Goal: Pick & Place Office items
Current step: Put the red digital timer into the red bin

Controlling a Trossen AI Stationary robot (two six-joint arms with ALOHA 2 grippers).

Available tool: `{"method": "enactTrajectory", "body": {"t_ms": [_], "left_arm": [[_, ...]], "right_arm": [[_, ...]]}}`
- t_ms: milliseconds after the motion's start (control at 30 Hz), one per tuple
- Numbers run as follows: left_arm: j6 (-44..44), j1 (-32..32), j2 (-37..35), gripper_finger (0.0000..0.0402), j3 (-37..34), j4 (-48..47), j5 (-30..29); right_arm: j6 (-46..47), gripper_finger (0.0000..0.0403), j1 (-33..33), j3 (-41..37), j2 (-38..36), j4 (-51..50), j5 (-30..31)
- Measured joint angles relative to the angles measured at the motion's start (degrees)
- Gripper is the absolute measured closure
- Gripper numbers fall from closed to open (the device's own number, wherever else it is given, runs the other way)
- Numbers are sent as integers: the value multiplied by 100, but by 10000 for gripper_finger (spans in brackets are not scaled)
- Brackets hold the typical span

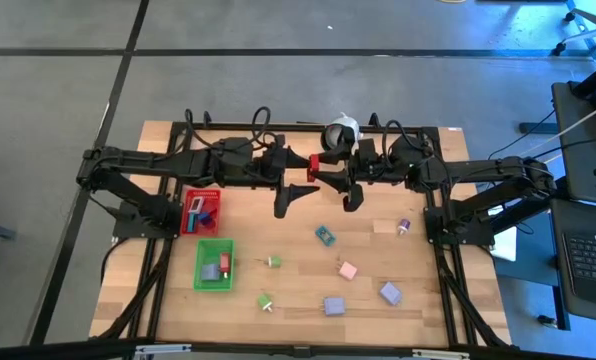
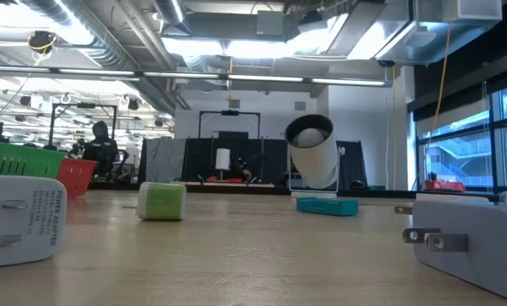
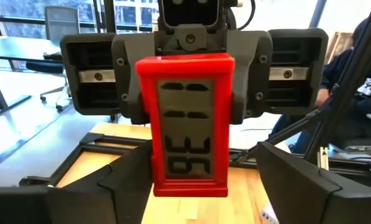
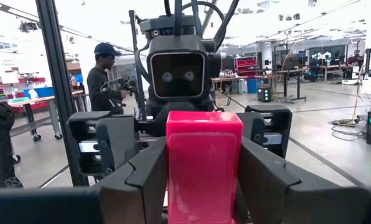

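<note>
A red rectangular office item [image 1: 315, 165] with a dark front face [image 3: 188, 124] hangs above the table's far middle, where the two arms meet. My right gripper [image 4: 204, 186] comes from the table's right and is shut on it. My left gripper [image 3: 203, 208] faces it from the table's left. It is open, one finger [image 3: 120, 186] on either side of the item's near end, and I see no touch. Loose office items lie on the wood: a teal piece [image 1: 325, 235], a pink block [image 1: 348, 270], lavender blocks [image 1: 334, 306] and green pins [image 1: 273, 262]. My right gripper pinches the red item between its two fingers, one on each long side face [image 4: 172, 177]. The fingers lie level and come from the table's right. The item stands upright in the hold, lifted clear of the table, its free end toward my left gripper.
A red mesh tray [image 1: 185, 222] and a green mesh tray [image 1: 204, 250] with pieces inside stand at the left. A white round black-centred object [image 1: 340, 128] sits at the far edge. In the low view, a white adapter [image 2: 19, 217] and a plug [image 2: 475, 238] lie close by.
</note>
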Motion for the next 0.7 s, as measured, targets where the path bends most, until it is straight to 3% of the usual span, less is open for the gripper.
{"method": "enactTrajectory", "body": {"t_ms": [367,700], "left_arm": [[82,11,11,244,0,-2,151],[41,59,11,237,0,-10,273]], "right_arm": [[-22,234,7,0,-4,0,-42],[34,220,2,0,-7,-50,-17]]}}
